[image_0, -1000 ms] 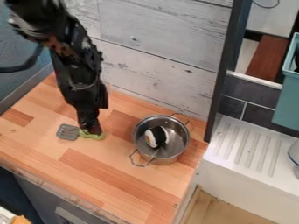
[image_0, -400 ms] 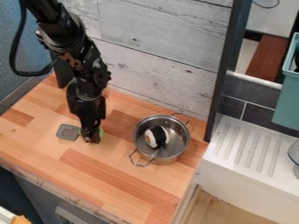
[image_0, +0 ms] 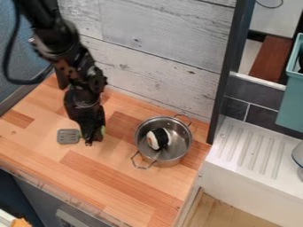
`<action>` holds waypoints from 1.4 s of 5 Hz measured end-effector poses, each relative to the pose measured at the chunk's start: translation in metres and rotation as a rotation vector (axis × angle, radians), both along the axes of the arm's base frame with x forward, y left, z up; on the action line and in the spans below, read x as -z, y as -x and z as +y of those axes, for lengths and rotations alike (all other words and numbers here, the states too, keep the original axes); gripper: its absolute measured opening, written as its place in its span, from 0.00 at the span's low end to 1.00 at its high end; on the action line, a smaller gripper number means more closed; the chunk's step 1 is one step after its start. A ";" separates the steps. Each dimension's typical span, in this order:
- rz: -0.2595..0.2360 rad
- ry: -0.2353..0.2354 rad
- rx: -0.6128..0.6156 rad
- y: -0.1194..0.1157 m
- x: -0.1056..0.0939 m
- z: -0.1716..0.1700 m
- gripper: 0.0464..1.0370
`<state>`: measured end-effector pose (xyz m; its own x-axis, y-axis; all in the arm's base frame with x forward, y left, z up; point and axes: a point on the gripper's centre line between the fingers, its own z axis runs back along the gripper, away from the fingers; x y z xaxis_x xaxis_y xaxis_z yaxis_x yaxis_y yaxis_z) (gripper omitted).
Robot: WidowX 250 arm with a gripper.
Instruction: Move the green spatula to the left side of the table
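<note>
Worktop (image_0: 118,181): bare wood from the gripper (image_0: 90,142) to the near edge, good for a low pass.
Gripper to pot (image_0: 168,163): open strip of wood between.
Pot: raised wall in the way; two handles jut out, one towards the near edge, one towards the plank wall (image_0: 160,40).
Plank wall: upright, bounds the far side.
Dark post (image_0: 228,66): blocks beyond the pot, view's right.

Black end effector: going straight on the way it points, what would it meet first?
Likely the brown wooden tabletop below the end effector, though depth is unclear: the green spatula's handle could come first.
</note>
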<state>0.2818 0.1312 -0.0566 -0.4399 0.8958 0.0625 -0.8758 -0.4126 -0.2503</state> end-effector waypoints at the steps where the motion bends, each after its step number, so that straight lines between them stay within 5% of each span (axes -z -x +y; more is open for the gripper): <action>1: -0.030 0.000 -0.010 0.004 -0.007 0.000 0.38; 3: -0.149 0.027 -0.150 0.014 -0.048 0.021 0.38; 5: -0.237 0.089 -0.548 0.019 -0.077 0.059 0.38; 6: -0.283 0.141 -0.803 0.026 -0.072 0.095 0.38; 7: -0.267 0.196 -1.034 0.027 -0.053 0.126 0.38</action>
<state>0.2543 0.2567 -0.0038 -0.9656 0.0679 -0.2512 -0.0084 -0.9729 -0.2309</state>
